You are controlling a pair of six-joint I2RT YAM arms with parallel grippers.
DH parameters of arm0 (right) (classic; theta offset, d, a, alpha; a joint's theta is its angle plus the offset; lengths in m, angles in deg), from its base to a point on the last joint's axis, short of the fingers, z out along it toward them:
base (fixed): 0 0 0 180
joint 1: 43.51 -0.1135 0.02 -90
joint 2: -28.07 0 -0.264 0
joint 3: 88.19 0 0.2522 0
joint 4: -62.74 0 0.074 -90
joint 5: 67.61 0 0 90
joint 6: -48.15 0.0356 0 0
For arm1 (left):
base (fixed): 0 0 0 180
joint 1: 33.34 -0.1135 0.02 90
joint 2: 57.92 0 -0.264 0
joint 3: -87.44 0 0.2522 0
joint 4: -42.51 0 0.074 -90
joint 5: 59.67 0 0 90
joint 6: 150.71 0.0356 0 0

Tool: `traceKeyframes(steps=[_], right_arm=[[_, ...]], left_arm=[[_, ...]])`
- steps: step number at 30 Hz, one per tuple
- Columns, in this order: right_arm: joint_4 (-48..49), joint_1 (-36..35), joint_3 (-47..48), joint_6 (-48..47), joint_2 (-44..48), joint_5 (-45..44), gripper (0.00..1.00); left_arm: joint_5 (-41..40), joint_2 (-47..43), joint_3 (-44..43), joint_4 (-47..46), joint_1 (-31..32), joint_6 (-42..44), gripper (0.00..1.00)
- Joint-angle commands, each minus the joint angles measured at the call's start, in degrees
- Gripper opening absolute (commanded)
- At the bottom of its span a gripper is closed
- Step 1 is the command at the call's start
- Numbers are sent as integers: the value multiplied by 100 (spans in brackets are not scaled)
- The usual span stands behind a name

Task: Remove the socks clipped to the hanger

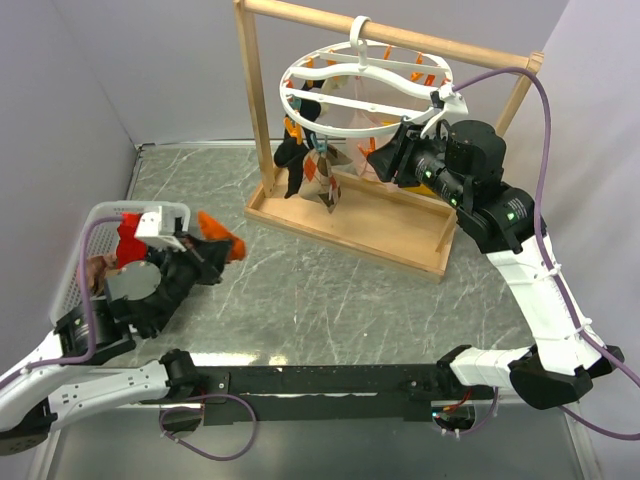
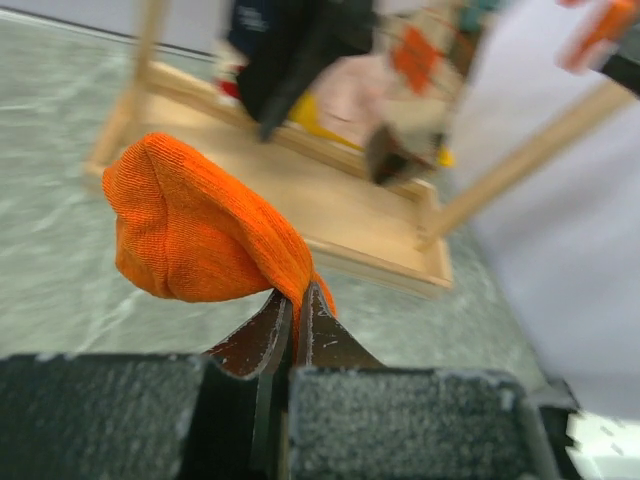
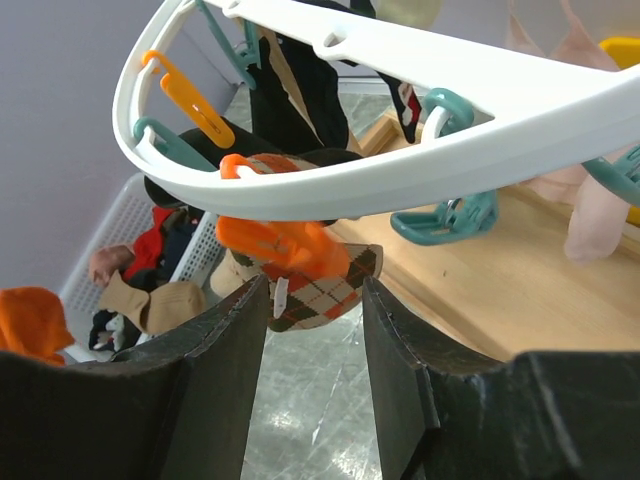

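orange sock in left gripper

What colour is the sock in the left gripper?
Orange. The sock shows best in the left wrist view.

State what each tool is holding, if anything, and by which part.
The left tool pinches the soft orange fabric sock by a bunched fold at one end. The right tool, open below the white round plastic hanger, holds nothing.

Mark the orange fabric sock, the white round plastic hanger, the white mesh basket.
orange fabric sock [image 2: 195, 225]: left wrist view, its bulging middle.
white round plastic hanger [image 3: 400, 175]: right wrist view, ring's rim.
white mesh basket [image 1: 65, 270]: top external view, left wall.
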Motion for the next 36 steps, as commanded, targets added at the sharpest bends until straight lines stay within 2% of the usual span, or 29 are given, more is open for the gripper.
traceKeyframes(steps=[1,6,9,11,15,16,18,19,21,23,27,28,29,31,32,34,36], right_arm=[[225,51,-70,-97,168,-75,50],[181,60,-96,-132,220,-67,51],[111,69,-52,-167,247,-67,51],[67,69,-26,-220,247,-198,51],[-13,86,-17,-273,291,-225,51],[-13,104,-26,-281,300,-216,51],[-22,95,-34,-282,317,-225,51],[-30,112,-52,-290,317,-225,51],[-39,121,-61,-282,352,-225,51],[-48,130,-78,-281,370,-207,51],[-30,139,-166,-264,414,-198,51],[-30,148,-184,-264,423,-198,51],[-30,148,-175,-255,423,-190,51],[-30,165,-166,-255,405,-181,51],[-30,165,-158,-255,414,-172,51],[-48,174,-149,-255,414,-172,51],[-57,174,-131,-273,405,-181,51]], left_arm=[[-1353,-143,-226,1200,-12,-272,1],[-2916,32,-665,3168,-12,-1519,1],[-3349,147,-824,4291,-12,-2468,1],[-3517,121,-938,4507,-12,-2839,1],[-3614,-37,-824,4270,-12,-2638,1],[-3605,-90,-746,3878,-12,-2481,1],[-3474,-143,-430,3288,-12,-1744,1],[-3386,-160,-307,2572,-12,-1436,1],[-3026,-134,1,1926,-12,-636,1],[-2719,67,168,1388,-12,-186,1],[-2428,726,222,1150,-161,227,1],[-2297,1049,205,1123,-283,376,1],[-2130,1200,178,1062,-693,456,1],[-1279,1586,161,904,-1292,727,1],[-998,1675,178,825,-1913,790,1],[-505,1834,178,667,-2426,730,1],[-389,1809,195,474,-2981,650,1]])
